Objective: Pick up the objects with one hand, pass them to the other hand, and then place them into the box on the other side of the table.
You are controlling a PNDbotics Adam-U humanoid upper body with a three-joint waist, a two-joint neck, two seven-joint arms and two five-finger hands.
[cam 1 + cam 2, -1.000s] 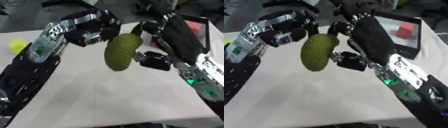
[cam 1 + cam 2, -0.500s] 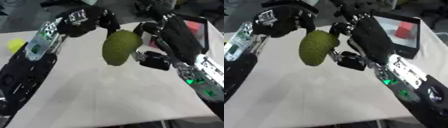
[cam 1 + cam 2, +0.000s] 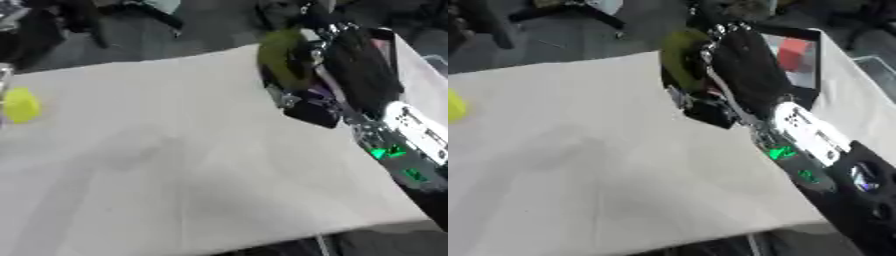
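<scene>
While the green fruit (image 3: 681,57) is held up near the top centre of the frame, clear of the white table (image 3: 192,165), the carrying step toward the box is judged to be in hand. The fruit is gripped by the right hand (image 3: 732,60), whose fingers are curled about its far side, with the thumb part seen dark below it; the exact contact is blurred. The hand-over between hands appears done, since the fruit is borne by the right hand alone.

The black box (image 3: 805,60) is seen at the upper right of the frame, just beyond the right forearm, with a red block (image 3: 791,48) already lying inside it. The fruit is placed to the left of the box, near its edge but not yet above its opening.

For the next move, the fruit would need to be carried rightward over the box rim and lowered beside the red block before the fingers are released; room beside the block may be tight.

A yellow object (image 3: 21,105) is left on the table at the far left edge. Only a dark blurred shape (image 3: 35,30) is shown at the upper left, probably the left arm; the left hand's fingers cannot be told.
</scene>
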